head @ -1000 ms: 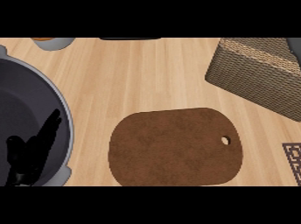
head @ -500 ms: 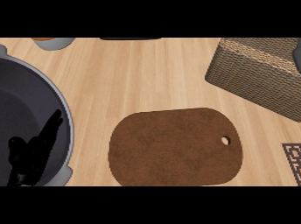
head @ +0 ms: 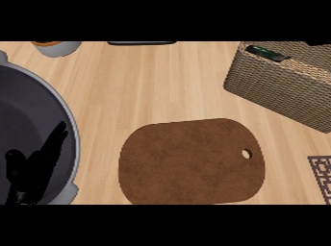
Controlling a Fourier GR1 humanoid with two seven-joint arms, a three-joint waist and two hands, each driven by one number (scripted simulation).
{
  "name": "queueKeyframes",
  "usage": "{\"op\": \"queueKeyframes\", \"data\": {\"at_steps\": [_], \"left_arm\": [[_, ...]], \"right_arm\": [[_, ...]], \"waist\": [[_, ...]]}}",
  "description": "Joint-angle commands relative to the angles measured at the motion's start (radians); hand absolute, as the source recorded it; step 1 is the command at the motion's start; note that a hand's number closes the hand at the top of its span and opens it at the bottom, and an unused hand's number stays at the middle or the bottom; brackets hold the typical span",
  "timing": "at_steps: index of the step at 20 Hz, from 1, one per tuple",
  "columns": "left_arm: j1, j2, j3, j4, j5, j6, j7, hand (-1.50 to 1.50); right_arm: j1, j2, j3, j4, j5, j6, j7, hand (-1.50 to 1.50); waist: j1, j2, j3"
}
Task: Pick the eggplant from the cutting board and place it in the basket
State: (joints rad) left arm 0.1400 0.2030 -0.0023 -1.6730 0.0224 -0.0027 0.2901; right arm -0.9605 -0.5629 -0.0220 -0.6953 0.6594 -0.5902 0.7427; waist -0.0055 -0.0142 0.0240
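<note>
Kitchen: wooden tabletop point(head: 161, 81) with brown cutting board point(head: 191, 162), big grey pot point(head: 26, 134) left of it, wicker basket point(head: 289, 81) upper right.

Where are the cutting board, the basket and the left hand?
cutting board point(head: 186, 163), head view, bare middle of its top.
basket point(head: 282, 89), head view, woven side wall.
left hand point(head: 33, 168), head view, dark fingers.

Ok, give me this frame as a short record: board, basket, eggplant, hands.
cutting board: bare, nothing on it
basket: upper right, apart from the board
eggplant: dark shape inside the basket near its rim, likely it
left hand: open, resting at lower left over grey pot
task state: eggplant appears placed
</note>
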Motion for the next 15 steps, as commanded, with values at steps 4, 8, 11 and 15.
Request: {"op": "queueKeyframes", "data": {"at_steps": [4, 8, 11, 15], "left_arm": [[0.094, -0.025, 0.014, 0.159, 0.015, -0.008, -0.009, 0.0], [0.078, -0.027, 0.013, 0.173, 0.017, -0.006, 0.004, 0.0], [0.125, -0.024, 0.016, 0.134, 0.017, -0.002, 0.003, 0.0], [0.13, -0.003, 0.048, 0.106, 0.031, 0.0, 0.019, 0.0]], "right_arm": [[0.041, -0.034, -0.053, -0.091, -0.041, -0.047, -0.032, -1.5], [0.06, -0.076, -0.103, -0.142, -0.061, -0.07, 0.003, -1.5], [0.118, -0.108, -0.123, -0.204, -0.067, -0.061, 0.042, -1.5], [0.23, -0.169, -0.168, -0.312, -0.116, -0.014, 0.043, -1.5]], "waist": [[-0.009, 0.013, -0.025], [-0.028, 0.011, -0.026], [-0.038, 0.002, -0.027], [-0.066, -0.005, -0.026]]}}
